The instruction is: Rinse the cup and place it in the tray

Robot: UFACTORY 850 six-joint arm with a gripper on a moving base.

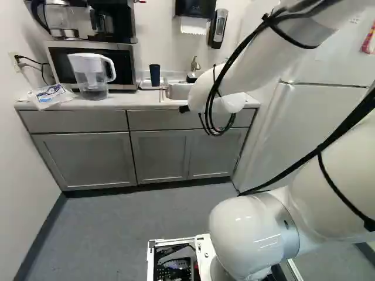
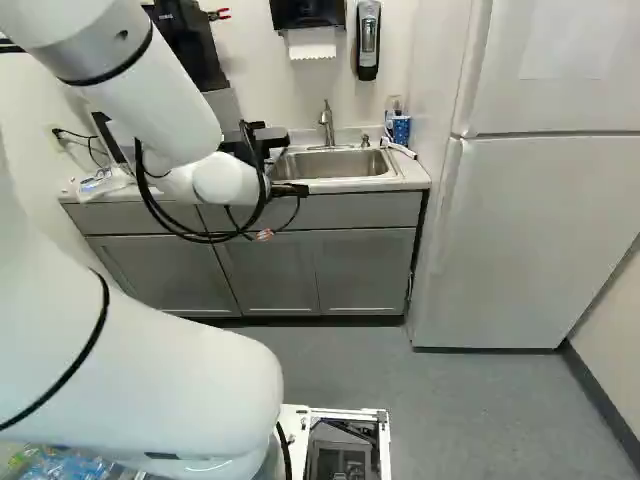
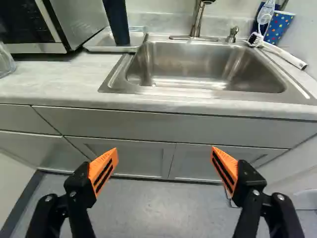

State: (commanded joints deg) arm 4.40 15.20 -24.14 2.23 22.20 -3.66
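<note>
My gripper (image 2: 268, 140) is partly hidden behind the arm's wrist in the right base view. The wrist view has the gripper (image 3: 164, 166) wide open, nothing between its orange pads, pointing toward the counter front and sink. A dark blue cup (image 3: 117, 22) stands in the shallow tray (image 3: 94, 42) between microwave and sink, ahead of the gripper and to one side; its top is cut off there. In the left base view the cup (image 1: 154, 75) looks upright and wider at its top. The steel sink (image 3: 208, 67) and its faucet (image 3: 198, 17) lie ahead of the fingers.
A microwave (image 1: 61, 61), a water pitcher (image 1: 92, 76) and a plastic bag (image 1: 50, 93) are on the counter left of the tray. Beyond the sink's other side stand a dotted blue cup (image 3: 278, 26) and a white brush (image 3: 285, 54). A refrigerator (image 2: 520, 240) borders the counter.
</note>
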